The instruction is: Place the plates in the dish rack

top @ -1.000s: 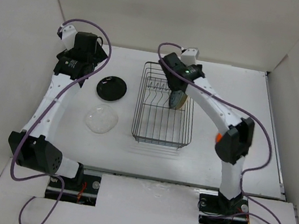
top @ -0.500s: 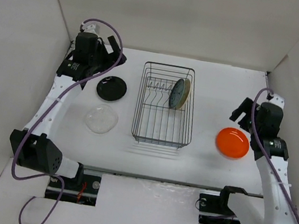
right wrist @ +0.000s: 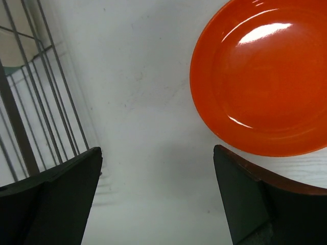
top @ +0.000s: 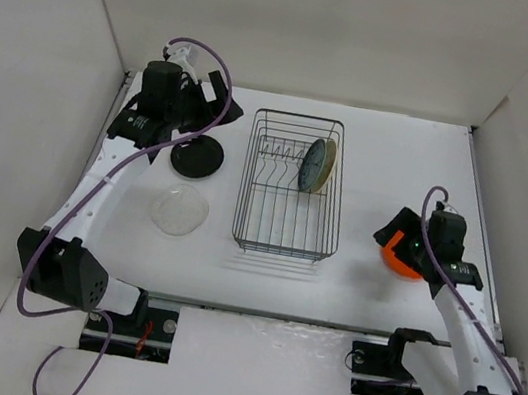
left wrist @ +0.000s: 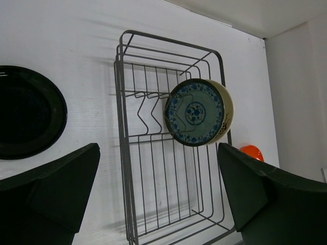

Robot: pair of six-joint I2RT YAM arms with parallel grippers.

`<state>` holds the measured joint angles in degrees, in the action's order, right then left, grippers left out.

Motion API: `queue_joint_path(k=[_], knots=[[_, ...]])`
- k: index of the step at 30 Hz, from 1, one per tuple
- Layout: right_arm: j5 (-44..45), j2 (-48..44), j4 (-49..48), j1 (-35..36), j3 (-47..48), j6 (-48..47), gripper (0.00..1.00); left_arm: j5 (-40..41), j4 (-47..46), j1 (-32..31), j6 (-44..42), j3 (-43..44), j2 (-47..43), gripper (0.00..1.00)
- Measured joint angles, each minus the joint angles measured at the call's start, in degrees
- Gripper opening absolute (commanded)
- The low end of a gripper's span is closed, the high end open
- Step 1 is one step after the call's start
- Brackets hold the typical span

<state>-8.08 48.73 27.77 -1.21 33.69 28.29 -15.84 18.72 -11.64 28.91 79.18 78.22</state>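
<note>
In the top view, the white table (top: 392, 158) is seen with the dish rack (top: 243, 184) set near its middle, long sides running from twelve to six o'clock. The left arm (top: 95, 179) is stretched toward eleven o'clock of the table, and the right arm (top: 466, 323) is bent toward four o'clock of the rack.

The left gripper (top: 204, 119) is held above the far edge of the black plate (top: 199, 158). Its jaws are spread wide, and nothing is held between them. The right gripper (right wrist: 156, 168) is held low over the bare table just beside the orange plate (right wrist: 271, 87), jaws likewise wide apart and empty. That plate is not touched.

Two plates are stood on edge among the prongs at about one o'clock of the rack's centre. The teal patterned plate (left wrist: 196, 112) is turned toward nine o'clock, and the cream plate (left wrist: 227, 109) is pressed close behind it.

Three plates are laid flat on the table outside the rack. The black one is at nine o'clock of the rack, the clear glass plate (top: 178, 212) at eight o'clock, and the orange one at four o'clock.
</note>
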Motion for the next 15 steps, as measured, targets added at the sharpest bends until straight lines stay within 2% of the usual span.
queue_joint_path(k=[5, 11, 15], knots=[[12.2, 5.8, 4.5, 11.5, 5.2, 2.0, 0.94, 0.8, -0.1, -0.7, -0.2, 0.0, -0.6, 1.0], [28.0, 26.0, 12.7, 25.8, 19.2, 5.3, 0.94, 1.9, 0.0, -0.7, -0.6, 0.0, -0.9, 1.0], [33.2, 30.1, 14.9, 28.9, 23.8, 6.0, 0.91, 3.0, 0.0, -0.7, -0.7, 0.0, -1.0, 1.0]])
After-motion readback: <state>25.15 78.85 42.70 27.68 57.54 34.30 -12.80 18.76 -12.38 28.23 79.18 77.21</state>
